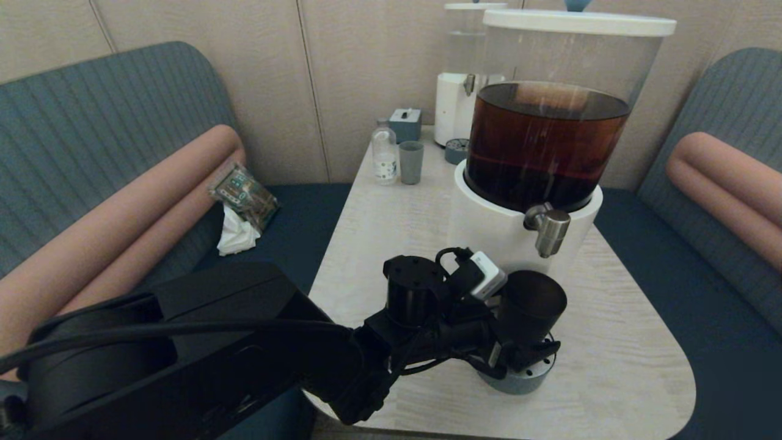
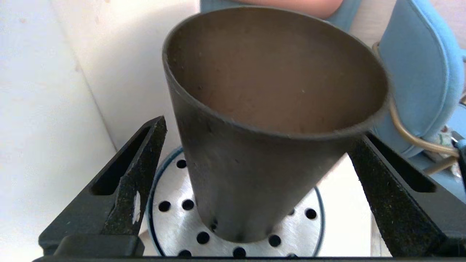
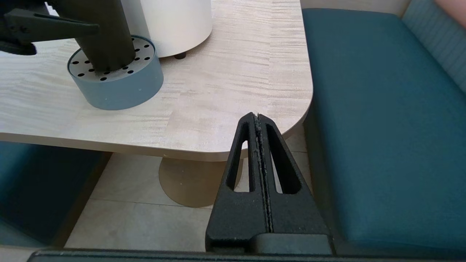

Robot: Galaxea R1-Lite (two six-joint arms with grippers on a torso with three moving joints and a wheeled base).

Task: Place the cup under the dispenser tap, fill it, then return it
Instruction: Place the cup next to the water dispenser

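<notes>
The dark tapered cup (image 1: 531,305) (image 2: 255,145) (image 3: 105,36) stands upright on a round perforated drip tray (image 1: 519,382) (image 2: 174,225) (image 3: 120,89). It sits just below and in front of the brushed-steel dispenser tap (image 1: 548,229) of the white-based dispenser (image 1: 489,226), whose tank holds dark brown liquid. My left gripper (image 1: 524,345) (image 2: 260,131) is open, one finger on each side of the cup's lower half, with a gap showing beside the one finger (image 2: 145,163). The cup holds brown drink, and nothing runs from the tap. My right gripper (image 3: 257,115) is shut and empty, low beside the table's near right corner.
At the table's far end stand a grey-blue tumbler (image 1: 410,162), a small bottle (image 1: 384,153), a small box (image 1: 405,124) and a colourless-tank dispenser (image 1: 455,91). Blue benches flank the table (image 1: 611,366); a packet (image 1: 244,195) lies on the left seat.
</notes>
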